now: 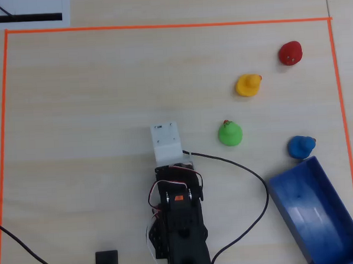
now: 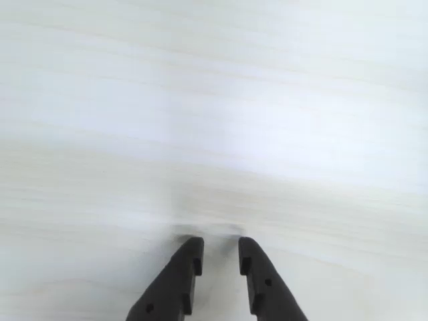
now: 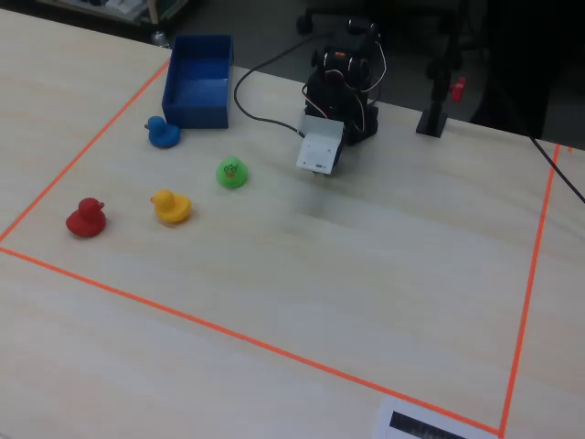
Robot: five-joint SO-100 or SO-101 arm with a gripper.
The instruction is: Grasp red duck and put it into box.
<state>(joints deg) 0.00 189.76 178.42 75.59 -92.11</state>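
The red duck point(image 1: 290, 53) sits at the far right of the taped area in the overhead view, and at the near left in the fixed view point(image 3: 86, 218). The box point(image 1: 313, 201), a long blue tray, lies at the lower right corner overhead and at the back left in the fixed view point(image 3: 196, 87); it holds nothing. My gripper point(image 2: 219, 249) shows in the wrist view as two black fingers with a narrow gap, empty, over bare table. The arm's white wrist block point(image 1: 166, 141) is mid-table, far from the red duck. No duck shows in the wrist view.
A yellow duck point(image 1: 247, 85), a green duck point(image 1: 230, 133) and a blue duck point(image 1: 301, 147) stand between the arm and the red duck; the blue duck sits just beyond the box's end. Orange tape point(image 1: 159, 26) frames the area. A black cable point(image 1: 250, 175) curves right of the arm.
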